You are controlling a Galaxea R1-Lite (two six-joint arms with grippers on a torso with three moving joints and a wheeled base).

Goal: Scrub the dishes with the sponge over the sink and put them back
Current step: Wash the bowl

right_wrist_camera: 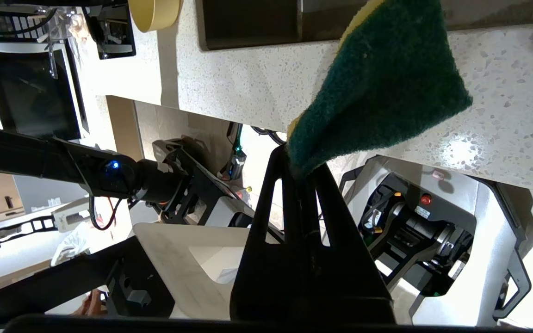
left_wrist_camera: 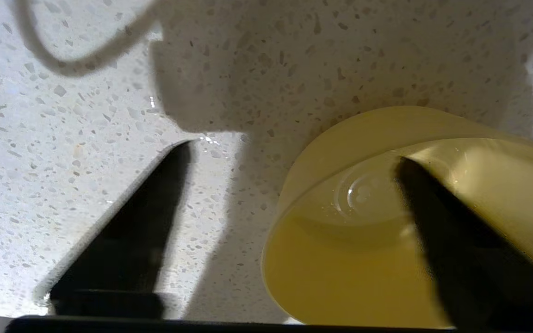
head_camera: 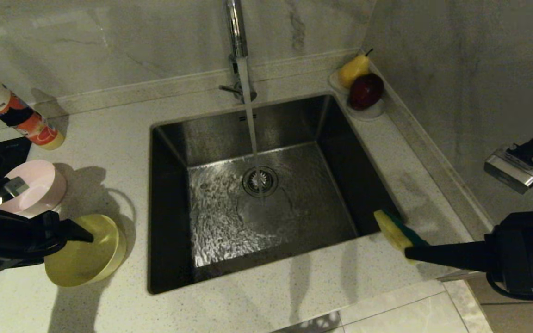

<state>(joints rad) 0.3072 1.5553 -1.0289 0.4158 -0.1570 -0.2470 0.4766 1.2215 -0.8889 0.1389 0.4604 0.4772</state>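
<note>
Left gripper [left_wrist_camera: 289, 162] over the counter [head_camera: 109, 138] left of the sink [head_camera: 169, 208], jaws spread wide; one finger [left_wrist_camera: 456, 240] reaches inside the tilted yellow bowl [head_camera: 86, 259], the other stands outside its wall. The pink bowl [head_camera: 35, 187] sits just behind this gripper. Right gripper [right_wrist_camera: 301, 173], at the sink's near right corner, is pinched tight on the sponge [head_camera: 393, 231], which projects from its tips above the counter edge

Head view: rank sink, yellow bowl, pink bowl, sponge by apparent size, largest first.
1. sink, by far the largest.
2. yellow bowl.
3. pink bowl: looks smaller, but the left gripper and arm cover part of it and it sits farther from the camera, so the two bowls may match.
4. sponge, held in the right gripper.
</note>
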